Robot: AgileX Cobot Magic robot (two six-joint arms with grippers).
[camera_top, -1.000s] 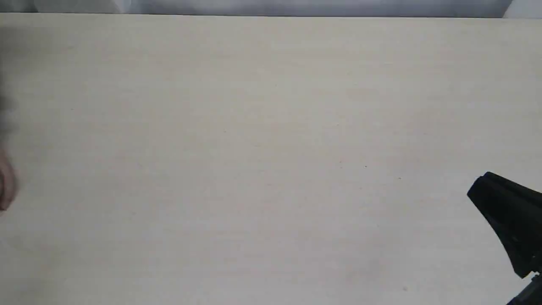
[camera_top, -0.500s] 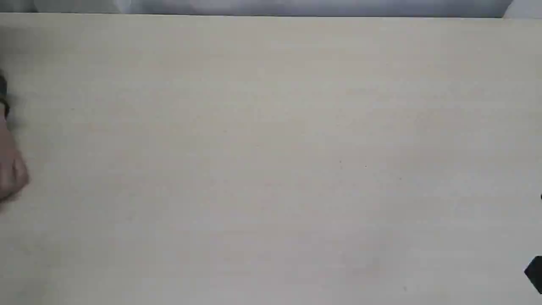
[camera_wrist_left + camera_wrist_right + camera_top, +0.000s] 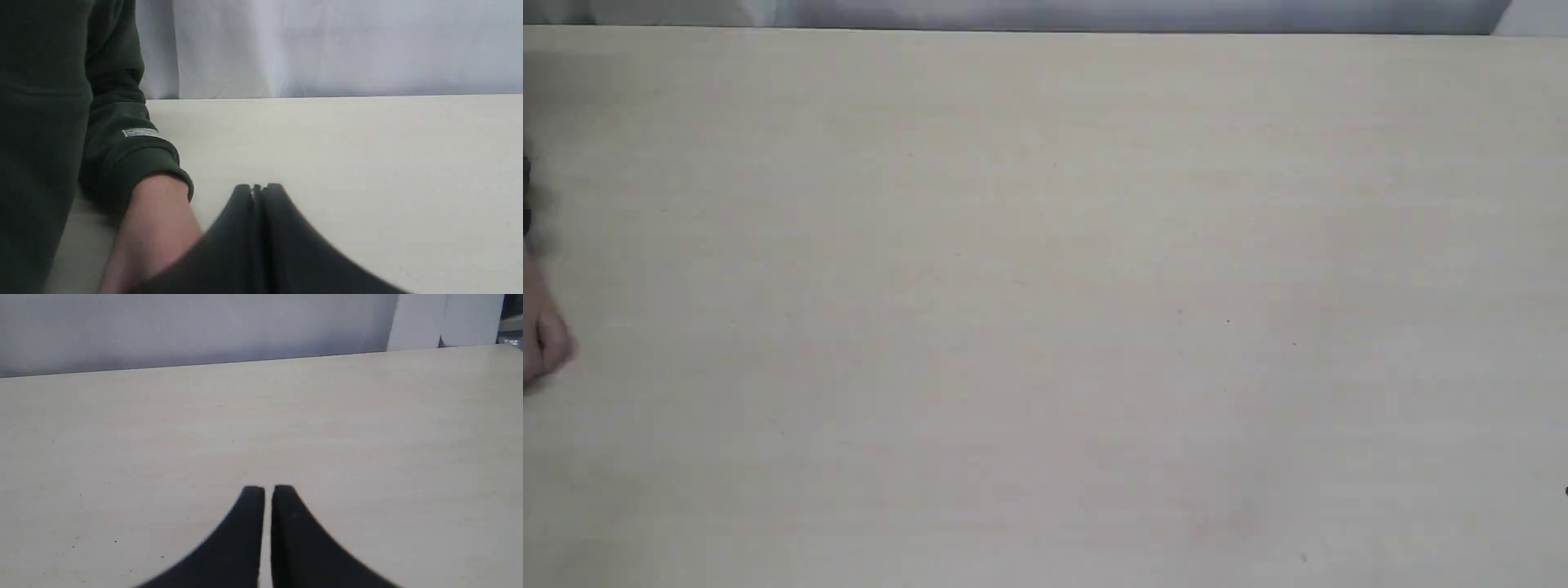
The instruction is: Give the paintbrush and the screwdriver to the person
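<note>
Neither the paintbrush nor the screwdriver shows in any view. They are not on the worktop (image 3: pixel 1045 286) or between either set of jaws, and no tool shows on the part of the person's hand (image 3: pixel 543 347) that edges in at the left of the exterior view. No long axis can therefore be read. The person's forearm (image 3: pixel 155 220), in a dark green sleeve (image 3: pixel 122 163), lies low over the worktop just beside the left jaws, which are pressed together on nothing. The right jaws stand almost together with a thin slit between them. They are also empty, and well apart from the person. The left arm looks the nearer one for a handover, though both tools seem to be out of the robot's keeping.
</note>
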